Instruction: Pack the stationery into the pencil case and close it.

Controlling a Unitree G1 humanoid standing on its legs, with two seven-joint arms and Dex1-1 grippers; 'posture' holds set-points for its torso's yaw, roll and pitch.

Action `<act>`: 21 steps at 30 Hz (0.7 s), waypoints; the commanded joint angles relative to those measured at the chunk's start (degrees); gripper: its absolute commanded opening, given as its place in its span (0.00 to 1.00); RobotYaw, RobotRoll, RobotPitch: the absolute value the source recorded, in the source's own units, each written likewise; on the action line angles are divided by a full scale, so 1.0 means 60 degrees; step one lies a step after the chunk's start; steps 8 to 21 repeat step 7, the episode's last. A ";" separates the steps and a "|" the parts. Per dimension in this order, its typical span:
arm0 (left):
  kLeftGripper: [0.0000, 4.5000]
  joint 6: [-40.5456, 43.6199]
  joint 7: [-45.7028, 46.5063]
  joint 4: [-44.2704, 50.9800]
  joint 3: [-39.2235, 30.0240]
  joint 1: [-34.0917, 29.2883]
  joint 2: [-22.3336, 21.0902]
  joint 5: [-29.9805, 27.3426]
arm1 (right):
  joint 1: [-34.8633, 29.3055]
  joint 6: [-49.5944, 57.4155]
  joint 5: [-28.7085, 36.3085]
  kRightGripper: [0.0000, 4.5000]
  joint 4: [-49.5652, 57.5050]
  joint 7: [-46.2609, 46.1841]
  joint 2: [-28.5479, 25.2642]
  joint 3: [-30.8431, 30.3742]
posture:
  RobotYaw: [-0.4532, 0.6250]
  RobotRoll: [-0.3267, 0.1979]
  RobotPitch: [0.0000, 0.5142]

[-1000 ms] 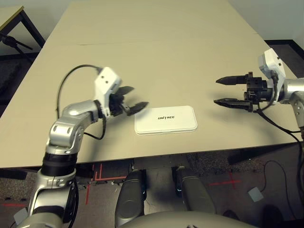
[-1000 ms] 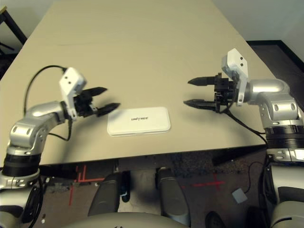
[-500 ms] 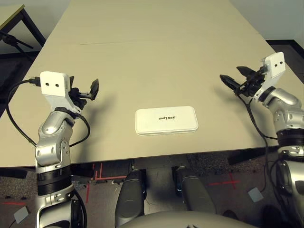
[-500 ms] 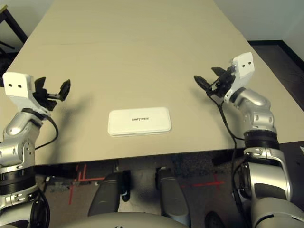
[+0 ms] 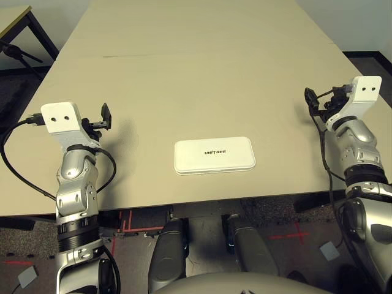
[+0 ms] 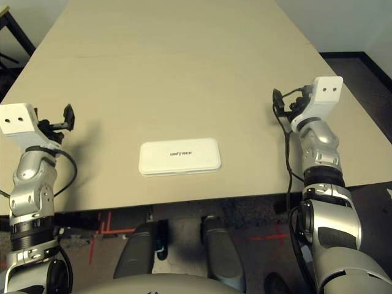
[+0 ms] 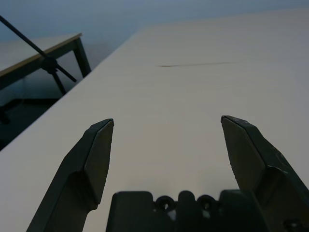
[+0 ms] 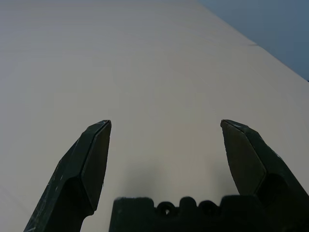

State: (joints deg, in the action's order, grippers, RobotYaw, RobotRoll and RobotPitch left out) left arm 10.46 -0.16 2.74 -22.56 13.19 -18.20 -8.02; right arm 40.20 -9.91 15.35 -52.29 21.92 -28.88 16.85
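1. The table (image 5: pixel 202 67) is bare and wide beyond the case (image 5: pixel 214 155), which lies shut near the front edge (lid up).
2. The left gripper (image 5: pixel 101 119) hangs spread near the left edge.
3. The right gripper (image 5: pixel 318 101) hangs spread near the right edge, both well apart from the case.

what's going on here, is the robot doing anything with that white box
Not at this moment. The flat white rectangular plastic pencil case with black lettering lies closed near the front edge of the light wooden table, and nothing touches it. The left gripper hangs open and empty above the table's left side, well away from the case. The right gripper is open and empty too, out by the table's right side. No loose stationery is visible on the table, so the packing looks finished.
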 commanded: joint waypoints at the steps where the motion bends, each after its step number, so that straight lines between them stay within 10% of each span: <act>1: 0.99 -0.0109 0.0291 -0.0240 0.0050 -0.0030 0.0184 0.0126 | 0.0212 -0.0198 -0.0072 1.00 -0.0290 -0.0014 -0.0189 0.0161 | 0.40 0.62 0.28; 21: 0.99 -0.0293 0.0345 -0.0312 0.0216 -0.0051 0.0226 0.0237 | -0.0001 -0.0216 -0.0004 1.00 0.0022 0.0167 -0.0169 0.0156 | 0.37 0.62 0.29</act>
